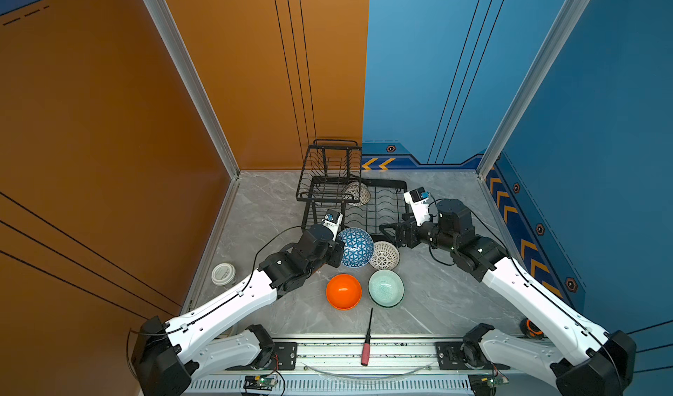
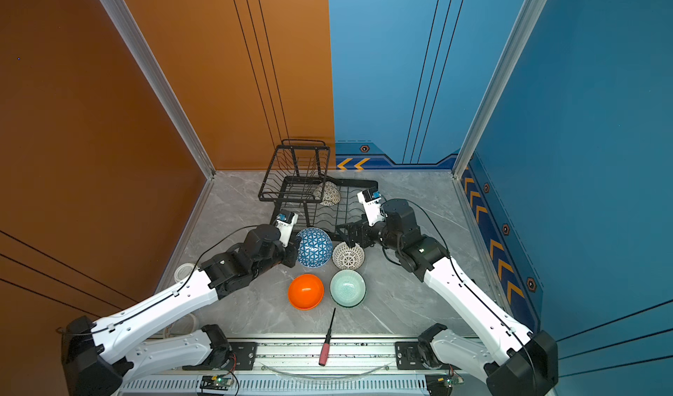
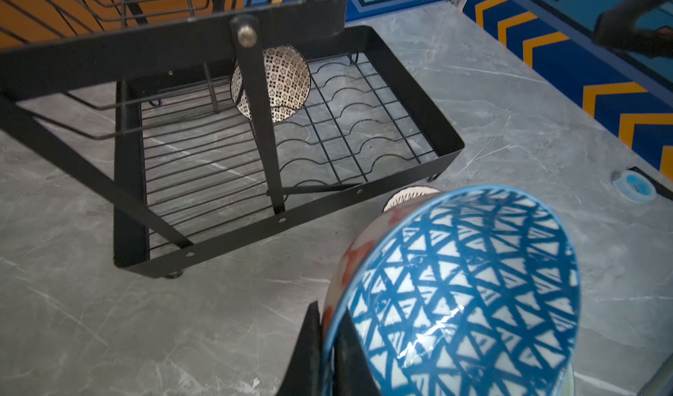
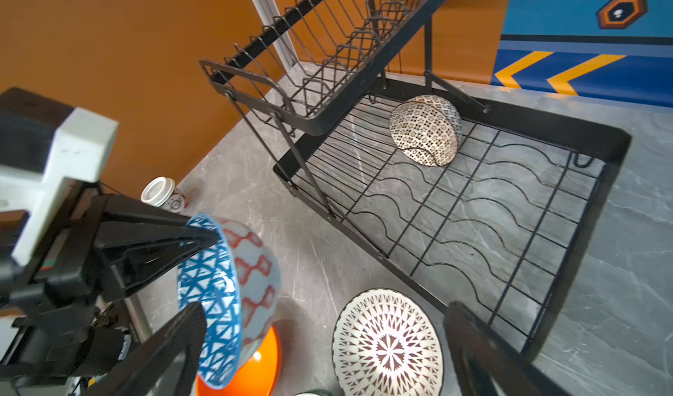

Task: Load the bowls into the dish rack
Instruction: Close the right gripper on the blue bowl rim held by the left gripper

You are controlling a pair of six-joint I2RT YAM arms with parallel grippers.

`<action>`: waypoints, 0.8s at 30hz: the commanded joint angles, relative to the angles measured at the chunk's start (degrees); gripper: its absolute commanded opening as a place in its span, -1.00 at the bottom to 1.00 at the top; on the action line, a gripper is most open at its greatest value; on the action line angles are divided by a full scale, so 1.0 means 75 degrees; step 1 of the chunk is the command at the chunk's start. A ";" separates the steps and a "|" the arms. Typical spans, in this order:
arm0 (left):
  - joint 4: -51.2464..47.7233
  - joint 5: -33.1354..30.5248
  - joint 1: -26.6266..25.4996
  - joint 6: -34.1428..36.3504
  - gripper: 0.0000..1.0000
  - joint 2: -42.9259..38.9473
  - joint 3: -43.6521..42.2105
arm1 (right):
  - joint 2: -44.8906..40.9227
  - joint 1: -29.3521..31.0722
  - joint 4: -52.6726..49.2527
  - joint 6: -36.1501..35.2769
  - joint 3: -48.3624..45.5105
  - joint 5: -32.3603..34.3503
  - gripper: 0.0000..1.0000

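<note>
One blue-white triangle-patterned bowl [image 3: 466,296] is pinched by my left end effector [image 3: 327,343] beside the black wire dish rack [image 3: 429,121]; right end effector [image 1: 389,234] gapes.

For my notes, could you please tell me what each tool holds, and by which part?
The left tool pinches the round blue-white triangle-patterned bowl by its rim; the open right tool holds nothing.

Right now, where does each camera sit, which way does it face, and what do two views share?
Top views: above the robot's base, looking down at the table; left arm and right arm show.
Left wrist: on the left arm, facing the dish rack; left gripper shows, shut on the blue bowl.
Right wrist: on the right arm, facing the dish rack; open right gripper shows.
Shared: both wrist views show the dotted bowl in the dish rack.
</note>
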 commanded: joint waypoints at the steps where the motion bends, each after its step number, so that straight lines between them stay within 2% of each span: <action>1: 0.1455 -0.0048 -0.0042 0.0147 -1.00 0.0277 0.0382 | -0.0001 0.0312 -0.0060 0.0275 0.0191 -0.0180 1.00; 6: 0.1923 0.0141 -0.0085 0.0160 -1.00 0.0737 0.0632 | 0.0453 0.0777 -0.0119 0.0335 0.0377 0.0558 0.99; 8: 0.2079 0.0191 -0.0099 0.0155 -1.00 0.0833 0.0686 | 0.0661 0.0836 -0.0118 0.0429 0.0470 0.0860 0.90; 17: 0.2363 0.0244 -0.0177 0.0115 -1.00 0.0992 0.0748 | 0.1218 0.0867 -0.0028 0.0708 0.0615 0.1346 0.34; 24: 0.2437 0.0254 -0.0233 0.0111 -1.00 0.1129 0.0772 | 0.1305 0.0870 0.0176 0.0867 0.0501 0.1509 -0.28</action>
